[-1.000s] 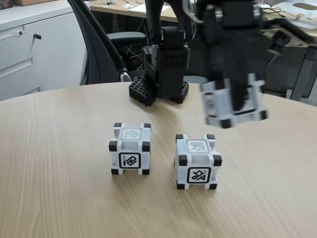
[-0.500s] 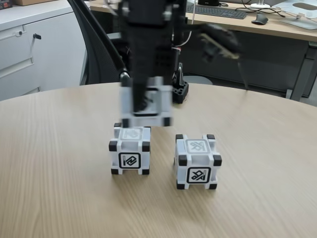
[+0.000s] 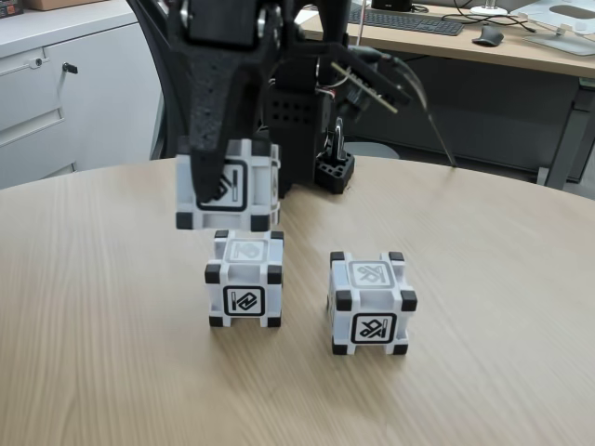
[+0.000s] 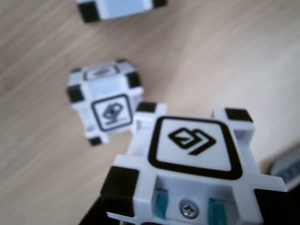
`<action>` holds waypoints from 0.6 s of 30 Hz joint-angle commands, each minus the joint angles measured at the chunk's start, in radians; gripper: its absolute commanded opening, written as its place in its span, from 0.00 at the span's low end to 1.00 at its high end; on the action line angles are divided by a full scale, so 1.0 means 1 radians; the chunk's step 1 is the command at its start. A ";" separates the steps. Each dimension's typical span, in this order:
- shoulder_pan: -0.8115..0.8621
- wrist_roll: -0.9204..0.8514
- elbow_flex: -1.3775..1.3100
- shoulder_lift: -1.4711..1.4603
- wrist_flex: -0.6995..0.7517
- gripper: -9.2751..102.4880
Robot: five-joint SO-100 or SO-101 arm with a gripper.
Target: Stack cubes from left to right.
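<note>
- Right now your hand (image 3: 226,186) is clamped on one cube (image 3: 228,186), holding it in the air, clear of the wooden surface (image 3: 102,307).
- In the fixed view you'll see the held cube hanging just above the left cube (image 3: 244,278), shifted a little to the left of it and slightly tilted; whether the two touch cannot be told.
- You have the right cube (image 3: 371,303) resting on the surface just beside the left one, apart from it.
- In the wrist view the held cube (image 4: 187,173) sits large in the foreground, its glyph face up, with another cube (image 4: 104,101) lower down on the surface beyond it.
- At the top edge of that view you can see part of a third cube (image 4: 119,8).
- Behind the surface, in the fixed view, you have an office chair (image 3: 191,93) and a desk (image 3: 521,51).
</note>
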 commanded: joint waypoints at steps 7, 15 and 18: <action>-0.002 0.020 -0.038 0.020 0.114 0.08; -0.002 0.051 -0.038 -0.092 0.115 0.08; -0.002 0.049 -0.038 -0.158 0.115 0.08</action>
